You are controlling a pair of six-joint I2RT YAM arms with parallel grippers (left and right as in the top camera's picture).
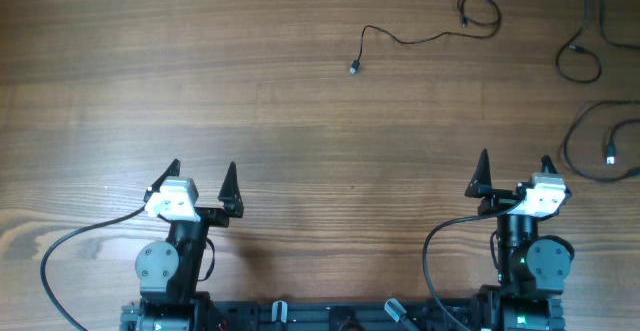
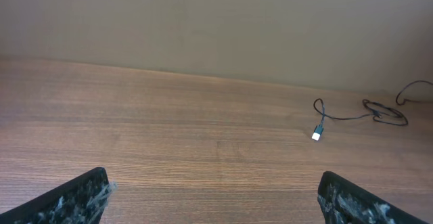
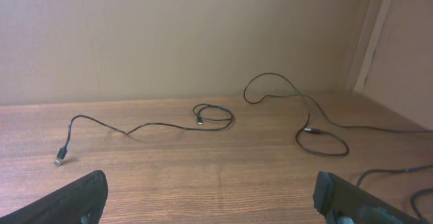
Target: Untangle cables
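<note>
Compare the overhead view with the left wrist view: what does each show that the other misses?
Only overhead: the right gripper, fingers spread and holding nothing, and the curled cable at the table's right edge near it. Only left wrist: the plain wall behind the table. Both: the left gripper, fingers wide apart, the wooden table, and the leftmost cable with its light plug end, untouched.

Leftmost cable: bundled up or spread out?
Spread out: the leftmost cable lies stretched along the table, with one small loop at its right end.
</note>
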